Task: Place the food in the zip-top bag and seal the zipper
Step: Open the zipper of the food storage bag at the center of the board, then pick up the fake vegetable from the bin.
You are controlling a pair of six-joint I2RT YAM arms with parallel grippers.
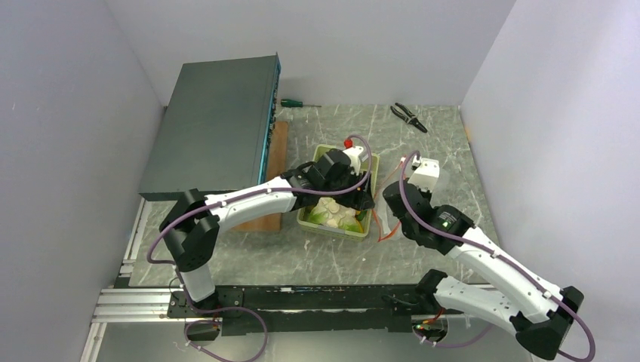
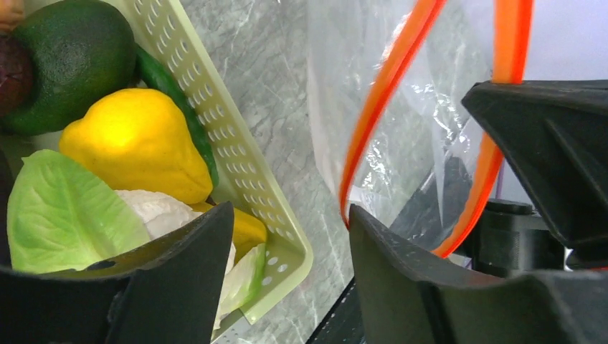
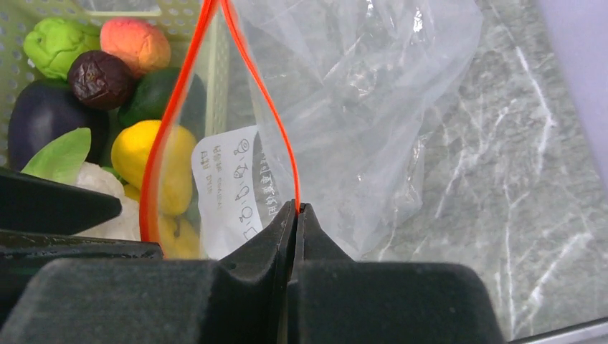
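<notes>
1. Two grippers work at the tray's right wall: the left gripper [image 2: 290, 215] stands with its jaws spread and nothing between them, while the right gripper [image 3: 296, 209] is pressed together, pinching the zipper [image 2: 513, 36] at the bag's mouth.
2. The zip-top bag [image 3: 373, 107] lies on the table [image 3: 502, 179] just beside the pale green tray [image 2: 236, 165]. Its mouth is lifted into an open loop facing the food.
3. All the food in view sits in the tray, including the white cauliflower [image 2: 154, 208], a yellow piece [image 2: 136, 143] and a dark purple piece [image 3: 43, 118]. None appears to be inside the bag yet.
4. The bag looks thin, light and crinkly. It would likely sag or slide if taken by the film, so the stiffer red-orange strip is the sound place to hold.
5. The toy pieces look light and rounded. The smooth yellow one could squirt out of a pinch, so a grip across its widest middle seems best, and the bumpy cauliflower should hold more easily.
6. Losing the mouth's open loop is the main risk while a piece is carried over.
</notes>
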